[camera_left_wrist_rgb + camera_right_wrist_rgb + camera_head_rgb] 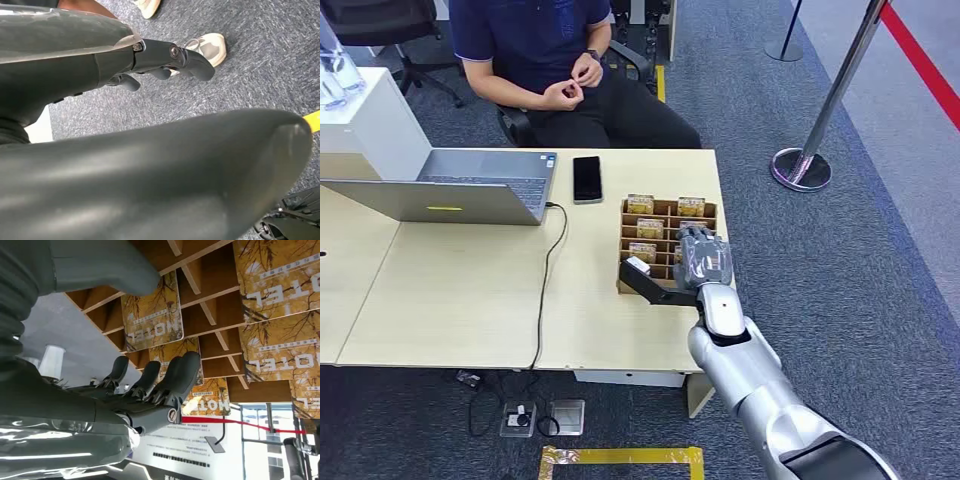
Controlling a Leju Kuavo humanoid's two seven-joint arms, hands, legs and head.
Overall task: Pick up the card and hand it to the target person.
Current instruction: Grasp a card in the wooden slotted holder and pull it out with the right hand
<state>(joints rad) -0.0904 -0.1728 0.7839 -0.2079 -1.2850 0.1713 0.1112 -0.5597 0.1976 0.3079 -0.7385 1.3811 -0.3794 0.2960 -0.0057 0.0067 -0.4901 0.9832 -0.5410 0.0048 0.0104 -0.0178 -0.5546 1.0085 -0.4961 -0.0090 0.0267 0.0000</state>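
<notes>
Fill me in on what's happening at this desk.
The robot's right hand hovers over a wooden card rack near the desk's right end, fingers apart among the yellow hotel cards, none gripped yet. A seated person waits across the desk, hands together. A laptop and phone lie nearby. The left hand hangs over the carpet, holding nothing.
</notes>
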